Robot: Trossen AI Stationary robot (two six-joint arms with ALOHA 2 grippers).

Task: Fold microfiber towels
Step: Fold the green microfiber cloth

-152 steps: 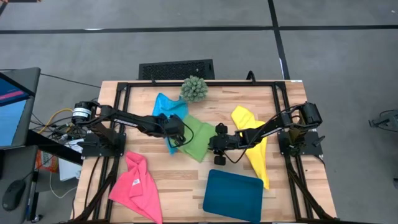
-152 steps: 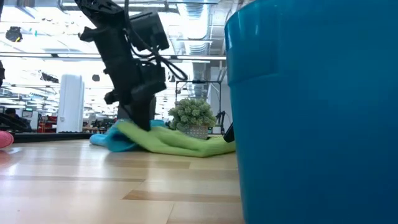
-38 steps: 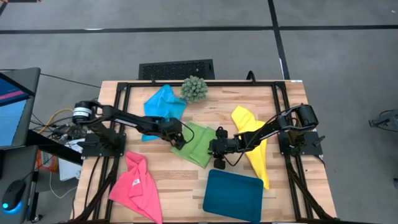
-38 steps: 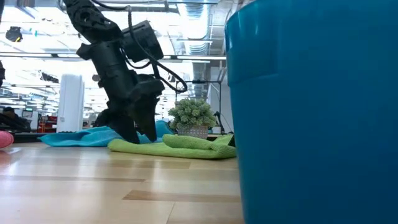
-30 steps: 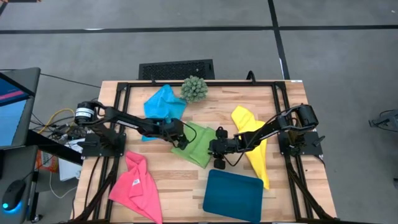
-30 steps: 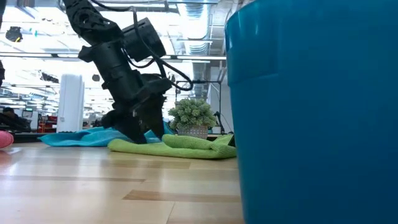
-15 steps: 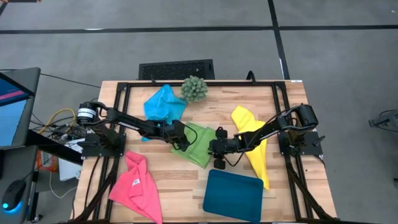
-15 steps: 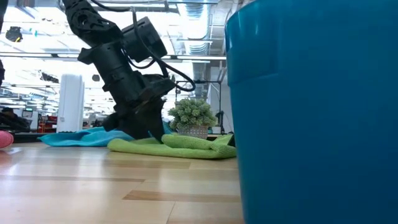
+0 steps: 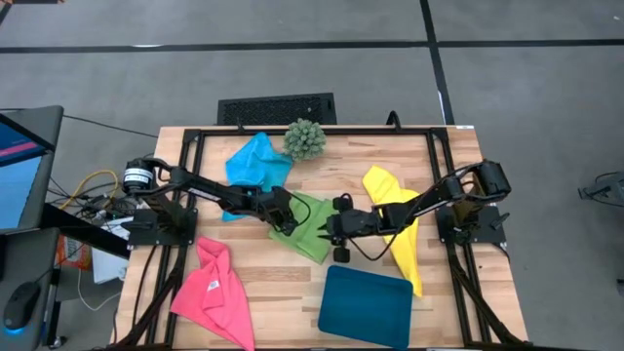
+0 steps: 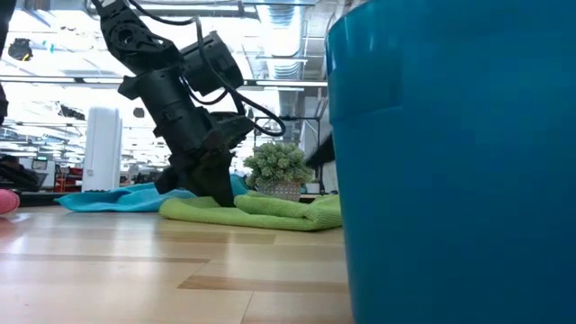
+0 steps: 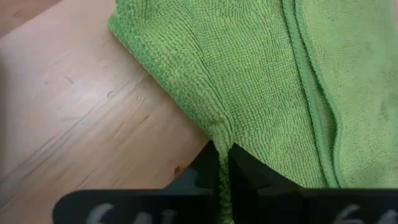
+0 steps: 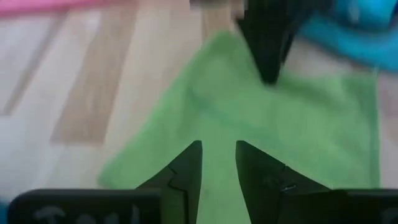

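Wooden table (image 9: 458, 175), towels (image 9: 314, 226), tray (image 9: 366, 300)

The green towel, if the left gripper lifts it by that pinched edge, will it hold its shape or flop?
Probably flop: the green towel already puckers where the left gripper pinches its edge. It lies in soft folds, so it likely drapes and unfolds. Its looped weave suggests it won't slip easily.

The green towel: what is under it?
The green towel lies on the bare wooden table, apart from the blue towel. The left hand pinches its edge. Anything beneath its middle is covered.
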